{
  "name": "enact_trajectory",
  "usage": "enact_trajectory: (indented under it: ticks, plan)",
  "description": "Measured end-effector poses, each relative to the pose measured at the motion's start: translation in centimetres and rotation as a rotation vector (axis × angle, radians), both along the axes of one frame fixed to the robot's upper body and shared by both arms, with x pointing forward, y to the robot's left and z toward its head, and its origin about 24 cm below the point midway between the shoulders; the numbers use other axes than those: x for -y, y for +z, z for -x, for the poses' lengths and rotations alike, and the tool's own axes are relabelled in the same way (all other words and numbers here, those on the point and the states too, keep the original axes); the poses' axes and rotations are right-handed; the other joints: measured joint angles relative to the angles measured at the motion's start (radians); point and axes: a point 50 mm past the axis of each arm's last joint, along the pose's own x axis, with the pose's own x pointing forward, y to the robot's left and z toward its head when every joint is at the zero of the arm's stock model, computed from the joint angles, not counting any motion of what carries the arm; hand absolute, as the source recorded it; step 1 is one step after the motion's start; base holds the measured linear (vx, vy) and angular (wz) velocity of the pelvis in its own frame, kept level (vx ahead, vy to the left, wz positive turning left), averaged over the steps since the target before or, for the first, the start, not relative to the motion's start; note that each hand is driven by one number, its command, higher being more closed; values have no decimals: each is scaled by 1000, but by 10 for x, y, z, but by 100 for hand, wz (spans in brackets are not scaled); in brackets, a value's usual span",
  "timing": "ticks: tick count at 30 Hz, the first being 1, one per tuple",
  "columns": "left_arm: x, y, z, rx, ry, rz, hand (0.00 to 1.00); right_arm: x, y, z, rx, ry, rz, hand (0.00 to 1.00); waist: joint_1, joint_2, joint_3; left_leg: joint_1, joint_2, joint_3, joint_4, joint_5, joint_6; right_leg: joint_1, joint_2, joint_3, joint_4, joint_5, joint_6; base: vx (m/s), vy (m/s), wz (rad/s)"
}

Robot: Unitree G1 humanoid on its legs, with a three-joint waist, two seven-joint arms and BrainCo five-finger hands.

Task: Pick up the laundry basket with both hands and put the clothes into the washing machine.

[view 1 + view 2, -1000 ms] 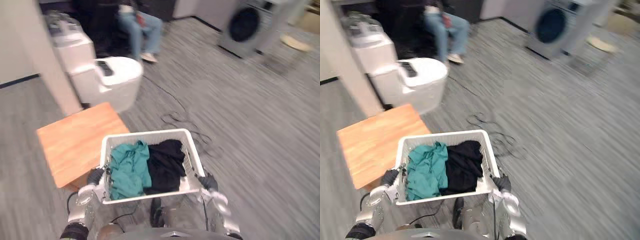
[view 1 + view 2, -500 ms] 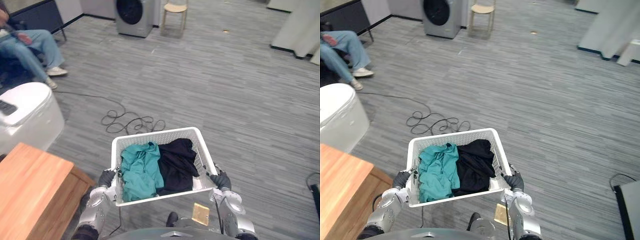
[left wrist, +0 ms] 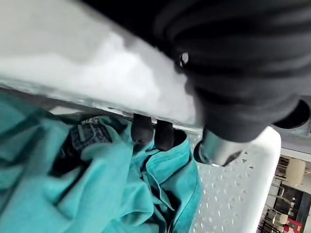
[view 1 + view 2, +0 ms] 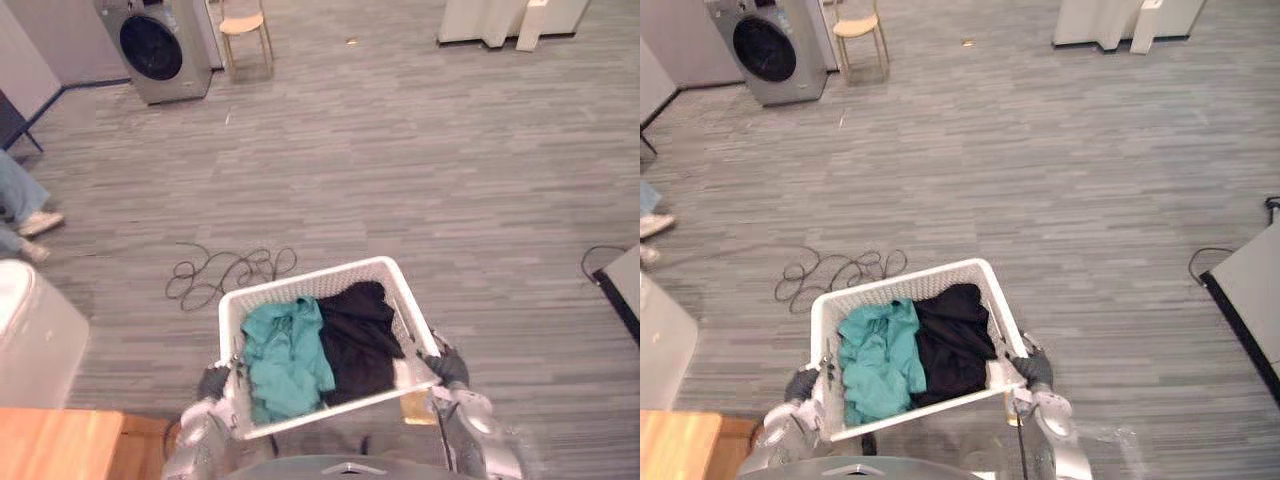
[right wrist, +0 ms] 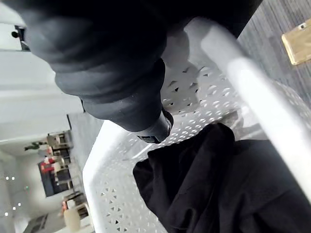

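My left hand (image 4: pixel 212 382) has its fingers (image 3: pixel 142 132) hooked over the basket (image 4: pixel 300 281) rim at 8 o'clock, and my right hand (image 4: pixel 449 368) clamps the opposite rim at 4 o'clock. The basket rides clear of the floor at 6 o'clock, teal garment (image 4: pixel 285 355) beside black garment (image 4: pixel 360 335) inside. The washing machine (image 4: pixel 157 50) stands well off at 11 o'clock, a chair (image 4: pixel 245 25) just beside it. I'd keep both grips level and turn toward 11 before walking. Against half a second ago my view has swung: the machine sits further left, the desk (image 4: pixel 55 440) has slid into the 7 o'clock corner, and the grips are unchanged.
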Motion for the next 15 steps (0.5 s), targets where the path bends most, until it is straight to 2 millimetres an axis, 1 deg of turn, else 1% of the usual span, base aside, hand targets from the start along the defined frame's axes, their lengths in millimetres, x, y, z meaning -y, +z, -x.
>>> enact_trajectory:
  ticks: [1,2,3,4,5,6,7,8,9,10,11,12,13,14,15]
  plan:
    - [0,0,1,-1,5,0,100,-1,-1,0,0,-1,-3,100,7,-18,-13,-21,-31,15,71,-38,53,-8,-46,18,2,-12,23,369,496,-23]
    - [-1,-1,2,-4,10,-1,100,-1,-1,1,-3,-1,-3,100,10,-29,-28,-35,-50,23,105,-70,71,-15,-72,22,3,-18,33,419,493,-11]
    - [-1,-3,7,-15,17,1,100,-3,-3,4,-11,-5,-11,100,16,-60,-51,-24,-119,54,146,-153,103,-13,-144,36,87,-43,63,339,291,8]
    - [-2,-2,6,-14,17,-1,100,-5,-5,6,-18,-8,-19,100,16,-85,-53,-14,-151,62,157,-182,109,-43,-177,47,223,-55,67,445,316,15]
    - [-6,-1,3,-6,24,-11,100,-8,-8,8,-27,-13,-30,100,16,-117,-53,15,-189,78,163,-214,122,-114,-231,47,414,-39,46,452,286,15]
    - [-10,-1,5,-16,27,-29,100,-11,-9,9,-28,-25,-47,100,16,-136,-49,66,-226,86,159,-243,135,-186,-283,46,595,61,-19,467,281,13]
    - [-12,-2,5,-21,27,-40,100,-13,-11,11,-33,-28,-55,100,11,-139,-48,94,-239,80,154,-255,143,-201,-294,52,648,130,-40,505,243,18]
    - [-16,-1,6,-24,20,-56,100,-16,-15,15,-52,-35,-69,100,11,-138,-46,162,-254,68,128,-273,172,-213,-287,100,729,263,-17,589,167,17]
    - [-21,0,4,-18,5,-80,100,-19,-20,17,-66,-40,-87,100,8,-135,-43,233,-259,50,90,-286,184,-254,-258,105,842,201,-14,576,124,13]
    - [-23,1,3,-15,-7,-93,100,-20,-20,18,-69,-45,-93,100,0,-134,-39,264,-262,41,65,-290,184,-276,-246,83,877,154,-24,534,58,14]
    - [-23,3,-2,-4,-26,-106,100,-20,-21,20,-72,-52,-95,100,-17,-122,-24,329,-269,23,4,-290,183,-321,-216,43,887,74,-25,260,16,15]
    - [-22,4,-4,3,-34,-108,100,-19,-21,20,-70,-56,-95,100,-24,-126,-23,361,-270,19,-24,-290,183,-350,-189,36,859,45,-21,429,7,18]
    - [-20,7,-11,23,-50,-111,100,-17,-14,16,-25,-56,-98,100,-38,-111,-14,410,-272,14,-73,-293,178,-407,-140,17,747,18,-14,361,-15,18]
    - [-19,9,-16,38,-60,-113,100,-15,-10,14,-2,-61,-94,100,-48,-110,-12,434,-272,9,-93,-299,168,-431,-119,13,662,18,-15,580,-56,50]
    - [-12,15,-28,76,-90,-108,100,-9,-5,12,30,-78,-86,100,-64,-115,-8,492,-271,-9,-128,-299,154,-449,-79,12,382,84,-7,435,-84,55]
